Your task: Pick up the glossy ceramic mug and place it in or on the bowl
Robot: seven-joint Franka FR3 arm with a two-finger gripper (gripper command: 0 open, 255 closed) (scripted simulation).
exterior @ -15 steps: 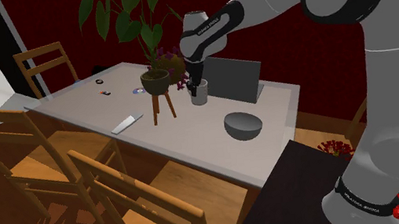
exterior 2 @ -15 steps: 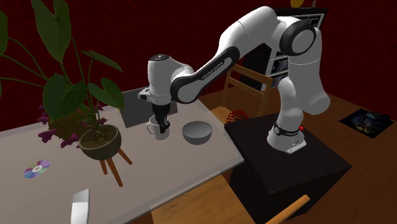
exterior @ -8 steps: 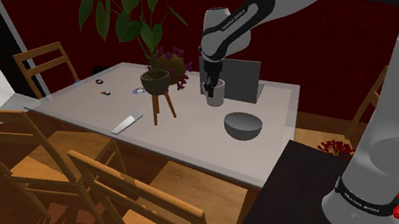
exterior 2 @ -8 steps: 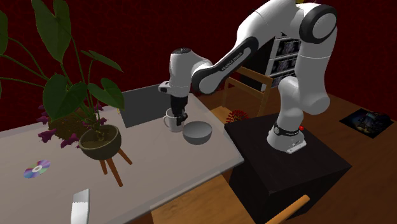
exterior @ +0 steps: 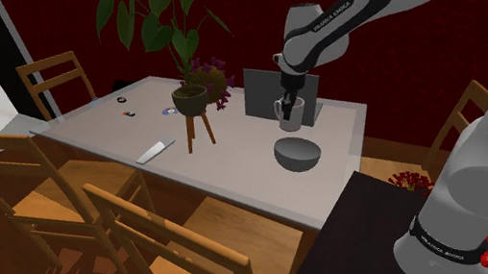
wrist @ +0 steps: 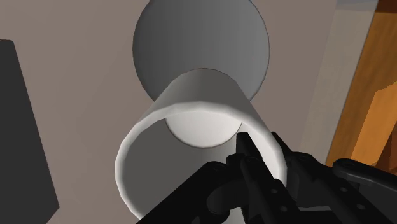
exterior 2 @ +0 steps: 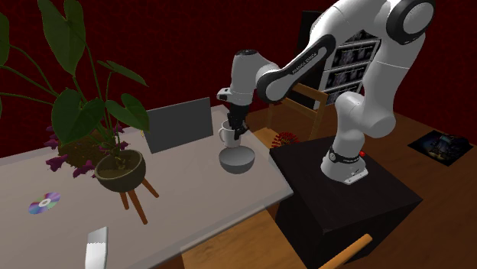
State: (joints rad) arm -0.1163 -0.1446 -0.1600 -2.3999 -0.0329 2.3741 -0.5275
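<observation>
Wrist view: the jaws grip the white mug, one finger inside it. The mug hangs just above the grey bowl on the worktop.

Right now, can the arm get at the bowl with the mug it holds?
Probably yes. The fingers clasp the mug by its wall, and it hangs right over the bowl; the wrist view shows nothing between them.

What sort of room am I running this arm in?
Most likely a home dining room: a long table with wooden chairs drawn up, a leafy potted plant standing on it, and wood flooring below.
</observation>
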